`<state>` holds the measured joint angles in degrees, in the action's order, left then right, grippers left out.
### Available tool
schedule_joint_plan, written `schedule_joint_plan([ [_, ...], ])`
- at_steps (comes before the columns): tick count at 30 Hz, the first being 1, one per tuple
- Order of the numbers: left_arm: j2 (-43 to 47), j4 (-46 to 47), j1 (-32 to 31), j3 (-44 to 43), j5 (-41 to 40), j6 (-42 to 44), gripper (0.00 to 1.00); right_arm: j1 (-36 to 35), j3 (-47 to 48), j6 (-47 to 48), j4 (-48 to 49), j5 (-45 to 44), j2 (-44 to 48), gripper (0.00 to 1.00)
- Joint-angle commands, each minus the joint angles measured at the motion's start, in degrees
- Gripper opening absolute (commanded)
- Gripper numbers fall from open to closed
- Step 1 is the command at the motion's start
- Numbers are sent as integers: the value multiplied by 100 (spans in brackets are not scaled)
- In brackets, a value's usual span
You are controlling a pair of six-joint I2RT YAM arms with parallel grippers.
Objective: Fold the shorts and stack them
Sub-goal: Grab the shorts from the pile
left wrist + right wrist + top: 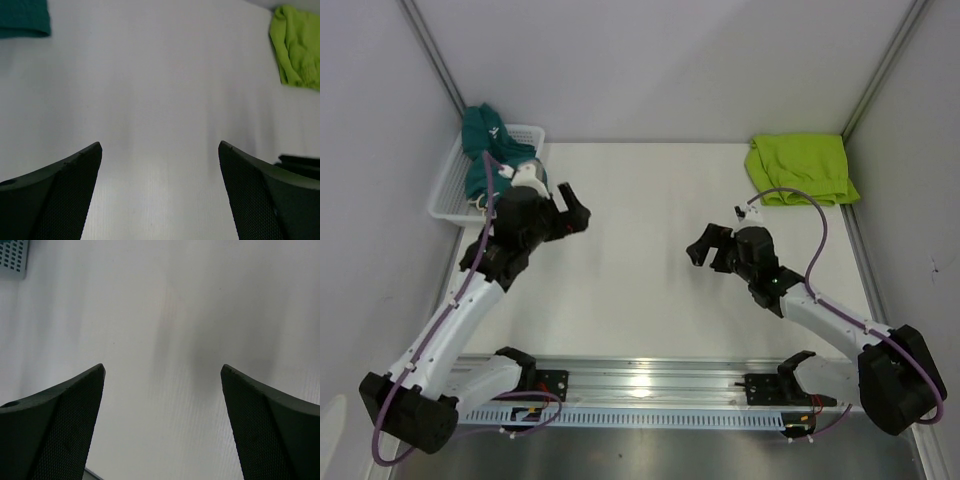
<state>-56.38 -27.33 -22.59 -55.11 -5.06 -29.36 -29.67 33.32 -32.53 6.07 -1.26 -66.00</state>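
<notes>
White tabletop stretches out before you, both arms hovering over its middle. Your left end effector is spread wide and grips nothing. Your right end effector is spread wide too, with nothing in it. You've got the lime green shorts lying folded at the far right corner. The dark teal shorts sit bunched in the basket at far left.
</notes>
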Motion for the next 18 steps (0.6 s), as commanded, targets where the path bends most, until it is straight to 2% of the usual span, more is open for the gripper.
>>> schedule_joint_plan([
  [1,-329,-439,779,-719,-539,220,99,-231,-28,168,404,-68,-53,98],
  [4,-742,-545,1264,-1036,-435,2,99,-337,25,195,369,11,-115,97],
  [7,-831,-239,2045,-800,250,-472,99,-390,43,204,369,55,-80,97],
  [11,-673,622,2241,-133,427,-991,99,-495,-36,107,492,284,-62,96],
  [15,-795,869,2241,79,190,-1456,99,-566,-115,63,606,328,-71,96],
  [18,-857,1281,2504,448,93,-2043,99,-566,-176,45,633,293,-45,96],
])
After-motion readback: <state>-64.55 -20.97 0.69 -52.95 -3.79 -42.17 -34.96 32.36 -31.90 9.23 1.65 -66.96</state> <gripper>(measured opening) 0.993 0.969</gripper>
